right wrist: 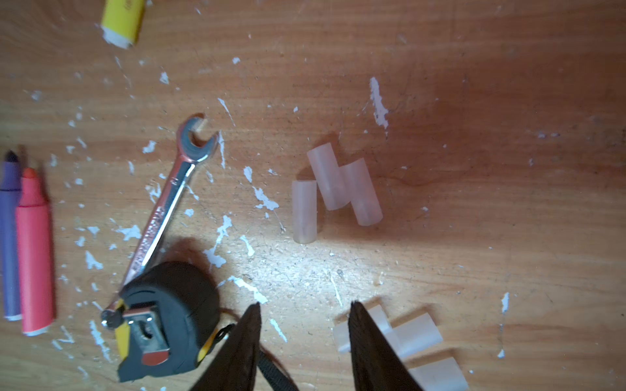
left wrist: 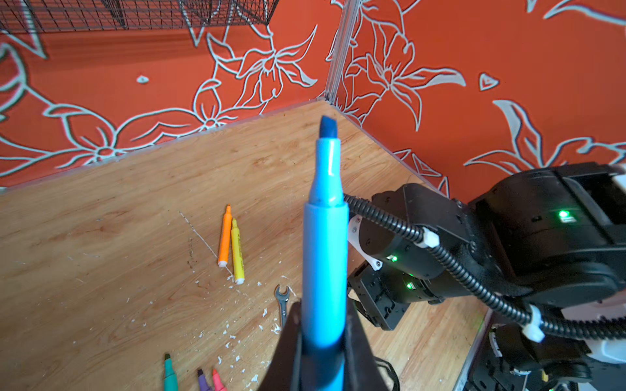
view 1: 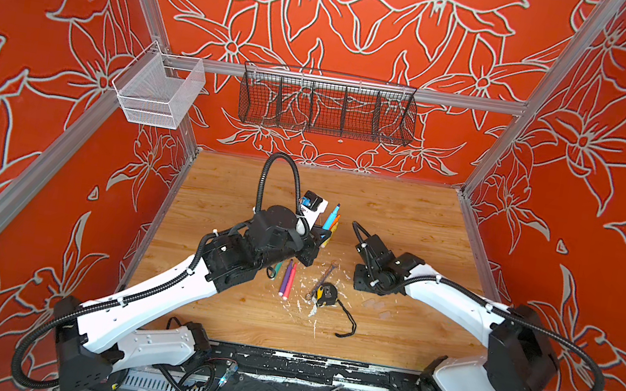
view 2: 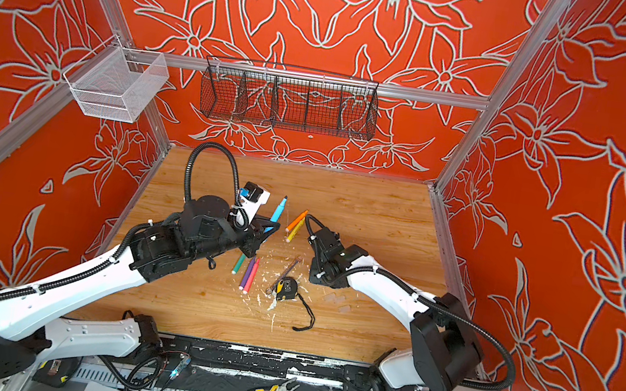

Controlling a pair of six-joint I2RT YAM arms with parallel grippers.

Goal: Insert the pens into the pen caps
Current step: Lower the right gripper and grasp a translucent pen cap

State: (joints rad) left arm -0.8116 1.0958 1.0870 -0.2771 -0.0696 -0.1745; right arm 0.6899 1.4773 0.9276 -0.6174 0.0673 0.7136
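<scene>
Misalignment looks the likeliest trouble: the blue pen is pinched low on its barrel by the left pincer. Its long free length, chisel tip uppermost, could tilt or slip if a cap is pushed on off-axis. The clear pen caps seem a second risk, being small, smooth and loose on the tabletop. Three caps lie bunched ahead of the right pincer, and three more sit partly hidden behind one of its fingers. A closing pinch might squirt one away or catch two at once. That pincer is spread, with nothing between its jaws. The wrench and tape measure lie near. The left arm stretches toward the middle with its wrist raised, angling the pen up toward the back wall. The right arm reaches in with its wrist bent down over the caps. The orange pen and yellow pen lie together, uncapped. The green pen, purple pen and pink pen lie together beside the left arm.
</scene>
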